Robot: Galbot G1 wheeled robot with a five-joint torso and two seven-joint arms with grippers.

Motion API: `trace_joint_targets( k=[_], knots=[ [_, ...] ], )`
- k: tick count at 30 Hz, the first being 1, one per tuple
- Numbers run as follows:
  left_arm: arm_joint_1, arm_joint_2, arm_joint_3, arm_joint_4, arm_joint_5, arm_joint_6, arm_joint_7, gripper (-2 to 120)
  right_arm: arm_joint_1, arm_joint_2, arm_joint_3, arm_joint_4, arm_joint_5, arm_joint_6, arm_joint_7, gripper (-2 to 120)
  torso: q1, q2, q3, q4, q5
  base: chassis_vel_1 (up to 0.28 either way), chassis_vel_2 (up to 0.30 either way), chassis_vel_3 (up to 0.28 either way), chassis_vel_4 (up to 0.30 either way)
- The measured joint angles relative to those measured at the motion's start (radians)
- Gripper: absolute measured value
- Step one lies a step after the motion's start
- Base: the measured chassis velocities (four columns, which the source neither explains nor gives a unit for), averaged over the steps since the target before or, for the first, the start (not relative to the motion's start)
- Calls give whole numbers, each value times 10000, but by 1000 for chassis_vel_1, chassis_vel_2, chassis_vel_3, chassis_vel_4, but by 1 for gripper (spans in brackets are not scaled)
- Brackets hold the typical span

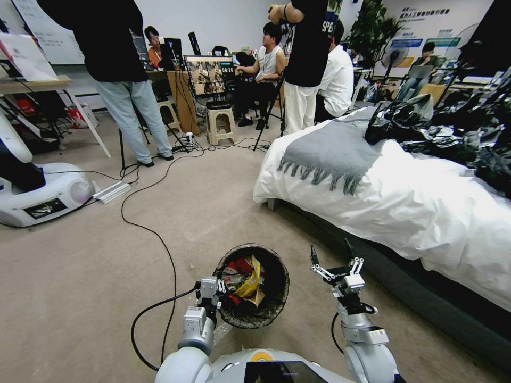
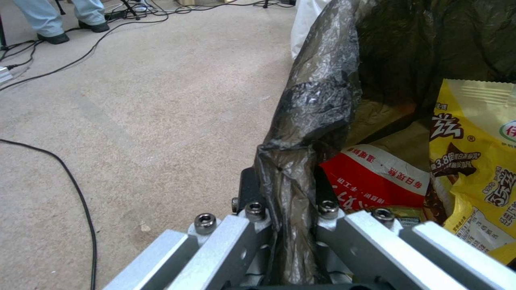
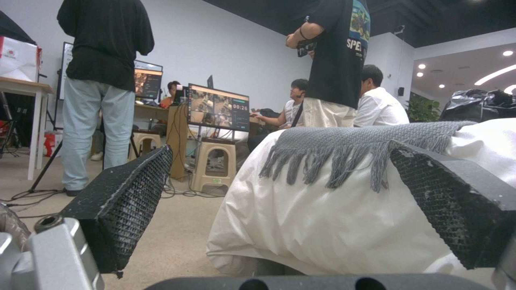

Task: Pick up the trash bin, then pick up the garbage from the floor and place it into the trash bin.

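Note:
The trash bin (image 1: 278, 298), a round bucket lined with a black bag, sits just ahead of my body, slightly left of centre. My left gripper (image 1: 215, 290) is shut on its left rim; in the left wrist view the fingers (image 2: 236, 237) pinch the folded liner (image 2: 317, 104). Garbage lies inside the bin: a yellow snack packet (image 1: 250, 279) (image 2: 478, 161) and a red-and-white wrapper (image 1: 242, 265) (image 2: 376, 177). My right gripper (image 1: 331, 255) (image 3: 290, 209) hangs to the right of the bin, open and holding nothing, its black pads (image 3: 123, 201) wide apart.
A bed with a white duvet (image 1: 415, 202), a grey fringed throw (image 1: 335, 149) and glossy black plastic sheets (image 1: 452, 133) fills the right side. A black cable (image 1: 159, 239) snakes across the carpet at left. Another robot's white base (image 1: 37, 191) stands far left. People, a stool and a monitor are at the back.

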Motion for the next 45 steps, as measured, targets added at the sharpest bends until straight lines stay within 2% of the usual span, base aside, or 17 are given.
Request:
trace_joint_targets(
  k=[18,45],
  knots=[
    [-17,17,-9,-82,-33,21,18,0,151,-51,69,-102,93,-42,-24,100,0,1,0,3,0,53,56,47,51],
    [-2,39,-38,-237,-71,26,35,0,187,-85,-15,-213,74,-114,-109,100,0,0,-1,0,0,121,118,119,120]
  ],
)
